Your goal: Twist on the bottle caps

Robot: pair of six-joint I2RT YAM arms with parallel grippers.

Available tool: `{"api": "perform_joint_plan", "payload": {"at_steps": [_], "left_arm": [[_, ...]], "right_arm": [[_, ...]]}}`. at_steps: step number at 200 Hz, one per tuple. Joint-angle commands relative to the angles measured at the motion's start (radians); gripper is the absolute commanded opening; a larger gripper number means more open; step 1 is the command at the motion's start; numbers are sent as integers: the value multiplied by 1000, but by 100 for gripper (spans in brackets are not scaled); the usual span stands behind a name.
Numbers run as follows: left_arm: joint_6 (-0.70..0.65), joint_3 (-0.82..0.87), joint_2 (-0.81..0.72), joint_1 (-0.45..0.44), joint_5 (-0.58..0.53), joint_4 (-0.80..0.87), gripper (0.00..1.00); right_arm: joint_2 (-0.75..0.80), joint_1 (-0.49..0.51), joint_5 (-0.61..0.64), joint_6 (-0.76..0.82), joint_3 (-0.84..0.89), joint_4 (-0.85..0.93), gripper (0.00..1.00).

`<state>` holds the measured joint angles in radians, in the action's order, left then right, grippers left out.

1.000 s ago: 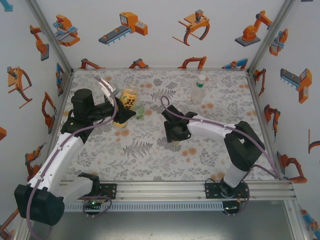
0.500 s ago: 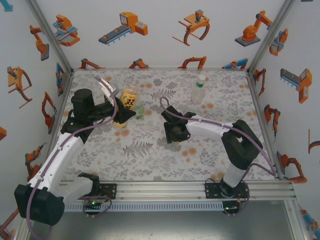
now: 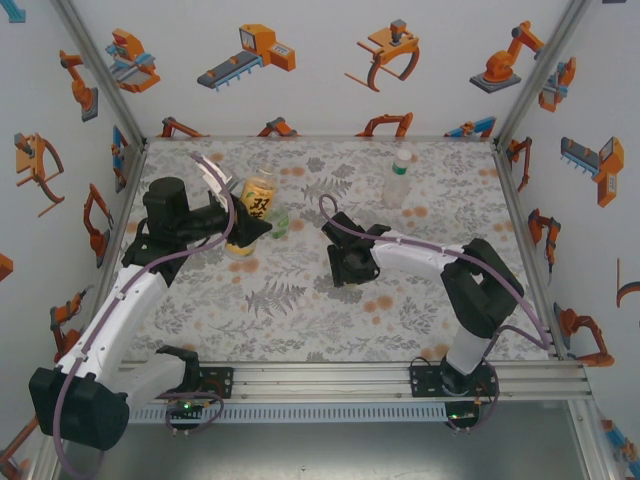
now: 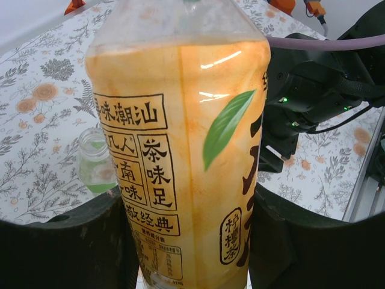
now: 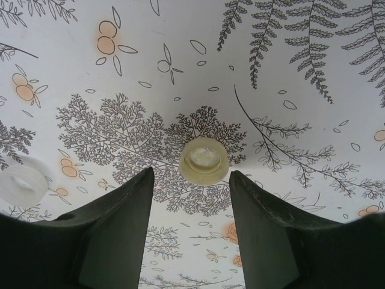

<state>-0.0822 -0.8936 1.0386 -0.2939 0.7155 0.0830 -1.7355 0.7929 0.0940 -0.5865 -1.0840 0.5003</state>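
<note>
Your left pincer [image 4: 192, 241] clamped on the yellow bottle [image 4: 180, 150] toward the left edge of the tabletop [image 3: 300, 310], your right pincer [image 5: 191, 229] apart above a cap [image 5: 204, 160]

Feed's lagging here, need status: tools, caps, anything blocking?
Left tool shut on yellow bottle. Right tool open above pale cap on table, not touching. Second cap nearby. Nothing between tool and cap.

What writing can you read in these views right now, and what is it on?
"味潮汕": top box on the yellow bottle label, left wrist view.
"茶味足": box beneath it, same label.
"敢经典": lowest box, same label.
"柠檬茶": small oval at the label's lower right.
Fine print at the label's foot: too blurred to read.
Clear bottle label, top view: too small to read.
</note>
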Motion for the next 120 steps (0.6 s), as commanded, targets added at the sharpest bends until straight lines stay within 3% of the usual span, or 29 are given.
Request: {"api": "perform_joint_plan", "payload": {"at_steps": [1, 120], "left_arm": [[11, -7, -1, 2, 26, -21, 0], [12, -7, -1, 2, 25, -21, 0]], "right_arm": [[32, -5, 5, 2, -23, 12, 52], [7, -5, -17, 3, -31, -10, 51]]}}
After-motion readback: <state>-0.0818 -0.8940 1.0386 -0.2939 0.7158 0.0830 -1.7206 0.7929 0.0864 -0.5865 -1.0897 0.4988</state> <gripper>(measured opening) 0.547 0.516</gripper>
